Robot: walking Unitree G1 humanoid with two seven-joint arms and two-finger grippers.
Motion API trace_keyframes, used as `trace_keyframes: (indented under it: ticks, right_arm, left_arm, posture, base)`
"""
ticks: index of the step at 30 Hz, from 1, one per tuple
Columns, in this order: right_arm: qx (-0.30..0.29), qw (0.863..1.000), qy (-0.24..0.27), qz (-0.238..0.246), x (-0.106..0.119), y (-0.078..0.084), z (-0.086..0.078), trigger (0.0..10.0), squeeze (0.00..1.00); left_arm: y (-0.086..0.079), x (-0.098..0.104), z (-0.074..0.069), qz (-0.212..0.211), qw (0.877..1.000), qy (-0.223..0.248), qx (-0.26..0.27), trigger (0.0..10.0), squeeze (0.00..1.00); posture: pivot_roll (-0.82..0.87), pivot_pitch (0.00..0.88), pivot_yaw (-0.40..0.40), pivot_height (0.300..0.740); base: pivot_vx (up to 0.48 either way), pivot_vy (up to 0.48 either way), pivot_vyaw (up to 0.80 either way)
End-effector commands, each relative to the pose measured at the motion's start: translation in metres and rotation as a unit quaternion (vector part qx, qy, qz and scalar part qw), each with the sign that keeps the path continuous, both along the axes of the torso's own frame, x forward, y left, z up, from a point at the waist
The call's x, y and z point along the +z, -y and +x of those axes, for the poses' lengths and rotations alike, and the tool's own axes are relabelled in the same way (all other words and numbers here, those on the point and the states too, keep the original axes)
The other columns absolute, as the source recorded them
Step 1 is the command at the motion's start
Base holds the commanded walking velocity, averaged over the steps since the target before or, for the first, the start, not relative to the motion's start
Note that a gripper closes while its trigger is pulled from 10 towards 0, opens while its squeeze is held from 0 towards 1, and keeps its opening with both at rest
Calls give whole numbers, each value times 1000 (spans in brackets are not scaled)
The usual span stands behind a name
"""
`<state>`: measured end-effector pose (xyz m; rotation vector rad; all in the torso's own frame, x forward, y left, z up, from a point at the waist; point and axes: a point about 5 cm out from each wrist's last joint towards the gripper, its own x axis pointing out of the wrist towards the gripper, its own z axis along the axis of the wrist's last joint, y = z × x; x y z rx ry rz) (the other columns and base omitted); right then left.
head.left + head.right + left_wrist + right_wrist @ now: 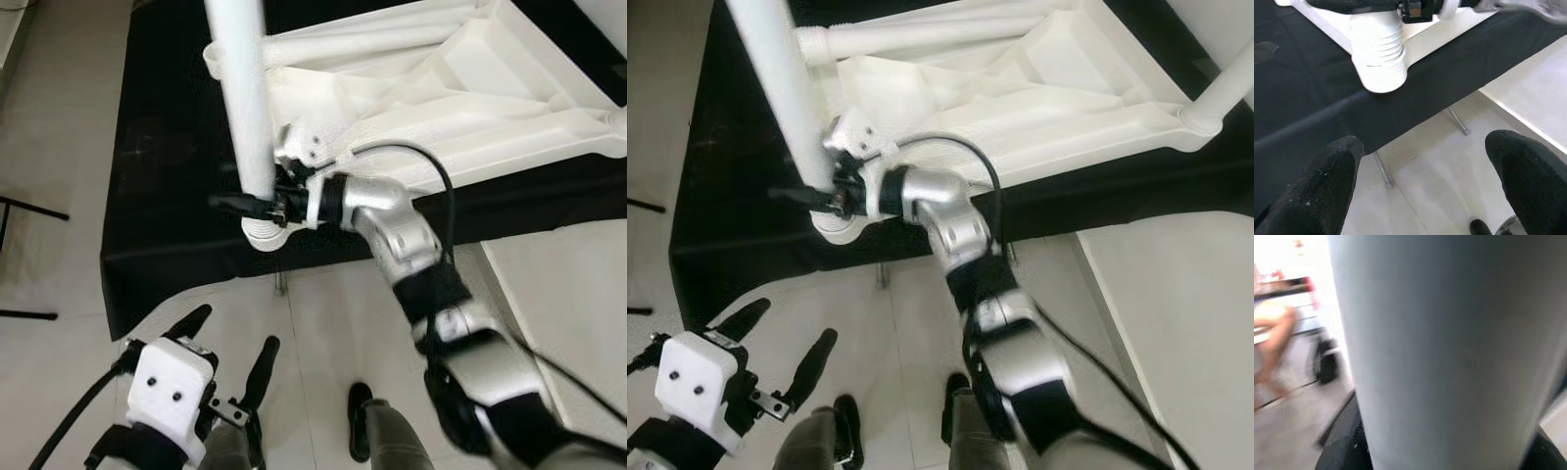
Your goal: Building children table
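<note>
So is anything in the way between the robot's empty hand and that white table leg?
Nothing visible blocks it. The left gripper hangs open over bare floor, below the black-covered table's edge. The white leg stands above, with the right gripper clamped near its base.

R end effector (pixel 257 204) clamped, L end effector (pixel 227 345) spread, idle

no readable text, labels or numbers
</note>
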<state>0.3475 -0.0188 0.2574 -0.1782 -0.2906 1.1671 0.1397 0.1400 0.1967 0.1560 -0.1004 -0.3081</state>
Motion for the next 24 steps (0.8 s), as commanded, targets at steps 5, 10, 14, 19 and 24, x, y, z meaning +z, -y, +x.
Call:
trace_keyframes:
  ticks: [5, 10, 14, 19, 24]
  right_arm:
    - [-102, 994, -15, -20, -27, -13, -8, 10000, 0]
    - [-115, 993, 12, -25, -26, -29, -20, 10000, 0]
    - [-103, 993, 31, -40, -20, -40, -27, 10000, 0]
    - [-105, 991, 51, -59, -16, -41, -28, 10000, 0]
    - [-92, 992, 44, -71, -13, -45, -24, 10000, 0]
  left_arm:
    - [-3, -4, 0, 4, 1000, -10, 3, 10000, 0]
    - [-3, -4, 2, 6, 1000, -7, 5, 10000, 0]
    - [-3, -4, 4, 6, 1000, -4, 7, 10000, 0]
    - [-3, -4, 4, 5, 1000, -2, 8, 10000, 0]
    - [-2, -4, 5, 3, 1000, 1, 8, 10000, 0]
  posture:
    - [109, 450, 32, 740]
    - [109, 448, 29, 740]
    - [105, 449, 24, 740]
    - [100, 450, 15, 740]
    - [99, 452, 6, 740]
  base:
    - [0, 0, 0]
    - [0, 0, 0]
    - [0, 0, 0]
    - [0, 0, 0]
    - [0, 0, 0]
